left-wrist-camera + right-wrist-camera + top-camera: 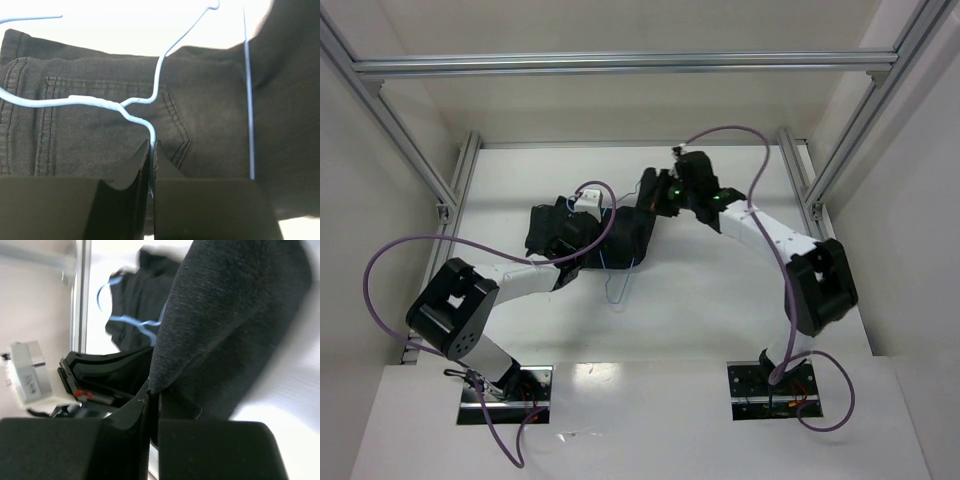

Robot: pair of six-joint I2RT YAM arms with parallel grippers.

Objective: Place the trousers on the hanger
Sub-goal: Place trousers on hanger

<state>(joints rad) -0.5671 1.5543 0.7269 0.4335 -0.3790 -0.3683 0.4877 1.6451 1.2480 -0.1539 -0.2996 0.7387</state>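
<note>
The black trousers (pixel 625 237) lie bunched in the middle of the white table, between my two grippers. The light-blue wire hanger (pixel 619 289) lies over them, with a loop sticking out at their near edge. In the left wrist view my left gripper (pixel 151 146) is shut on the hanger's wire (pixel 100 103), over the stitched pocket area of the trousers (pixel 100 135). In the top view it (pixel 592 238) is at their left side. My right gripper (pixel 153 392) is shut on a fold of trouser cloth (pixel 225 325), lifted at their far right end (pixel 657 196). The hanger (pixel 127 320) shows beyond.
Silver aluminium frame bars run across the back (pixel 620 63) and down both sides (pixel 455 200) (pixel 798 165) of the table. Purple cables (pixel 420 245) (pixel 760 165) loop off both arms. The left arm's wrist (pixel 100 372) shows in the right wrist view.
</note>
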